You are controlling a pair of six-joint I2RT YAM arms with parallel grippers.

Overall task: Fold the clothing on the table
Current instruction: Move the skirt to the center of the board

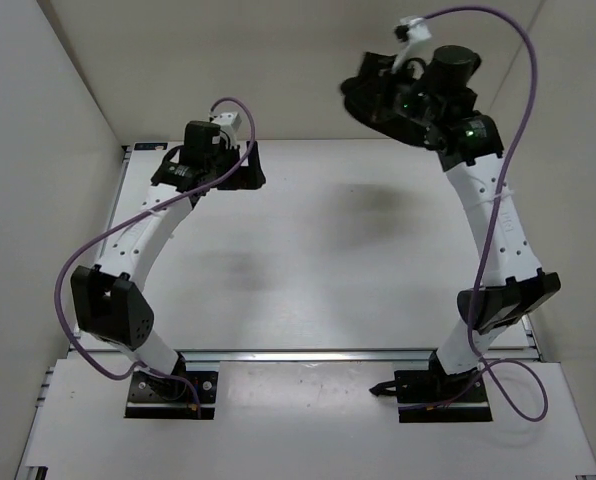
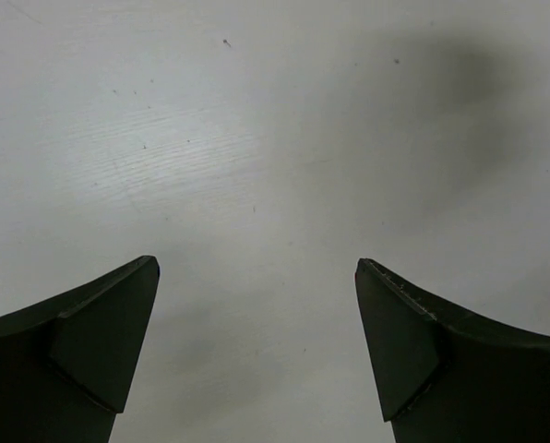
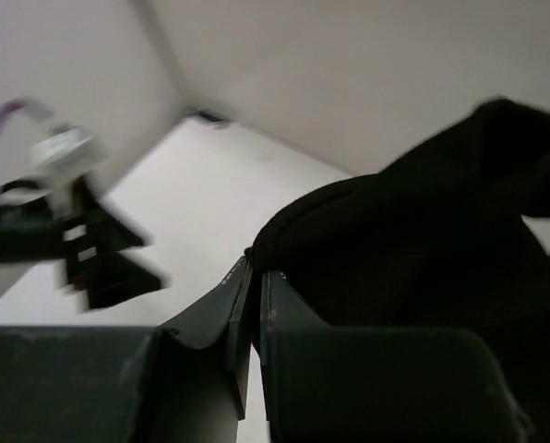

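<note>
Pinching clothing (image 3: 423,240) edge, right end effector (image 3: 254,269) clears table (image 1: 328,250).

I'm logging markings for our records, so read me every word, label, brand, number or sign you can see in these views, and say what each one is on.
No readable text in any view.
The table is bare white, with no print.
The clothing is plain black, with no tag or logo showing.
The right arm has green lights but no legible label.
The right wrist view is blurred, so any small marks there cannot be read.
</note>
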